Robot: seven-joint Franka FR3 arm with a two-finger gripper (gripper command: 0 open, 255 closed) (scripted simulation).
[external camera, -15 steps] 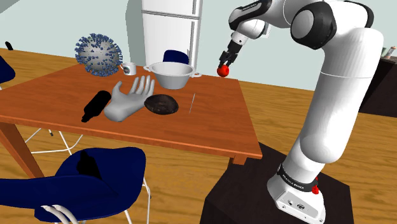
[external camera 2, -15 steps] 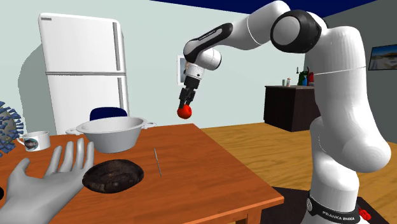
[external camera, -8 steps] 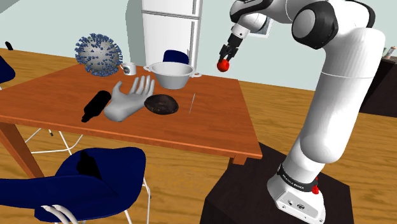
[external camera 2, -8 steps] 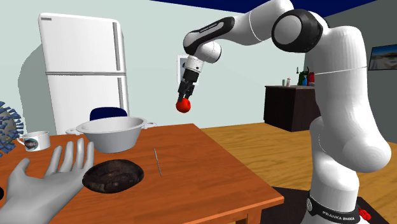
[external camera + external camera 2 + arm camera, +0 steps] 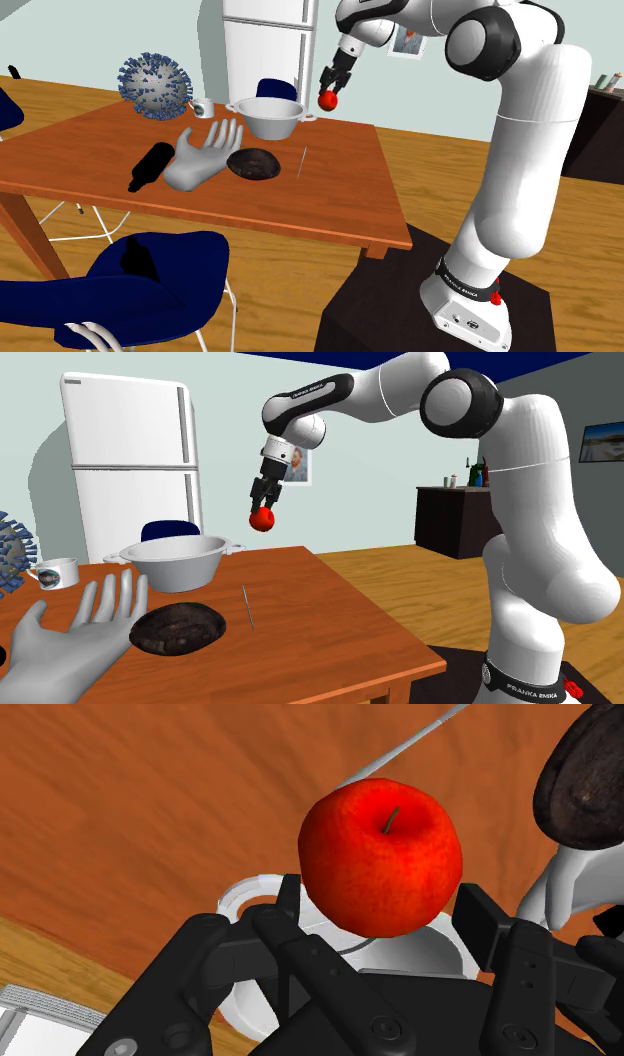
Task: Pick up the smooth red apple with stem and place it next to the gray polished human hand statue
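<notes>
A red apple with a short stem (image 5: 327,101) (image 5: 263,519) (image 5: 380,854) hangs in the air, clasped between the black fingers of my gripper (image 5: 328,96) (image 5: 264,512) (image 5: 383,904). It is high above the wooden table (image 5: 340,205), to the right of the white bowl (image 5: 270,117) (image 5: 175,562) (image 5: 262,893). The grey hand statue (image 5: 205,155) (image 5: 70,637) lies palm up on the table, to the shoulder view's left of the apple and nearer the front edge.
A dark round lump (image 5: 254,163) (image 5: 180,629) and a thin rod (image 5: 302,160) lie beside the statue. A black bottle (image 5: 150,166), a spiky ball model (image 5: 155,84) and a small mug (image 5: 202,107) stand further left. A blue chair (image 5: 130,280) is at the table's front.
My gripper has carried the apple upward and toward the shoulder view's left, from beyond the table's far right corner to the right of the bowl.
</notes>
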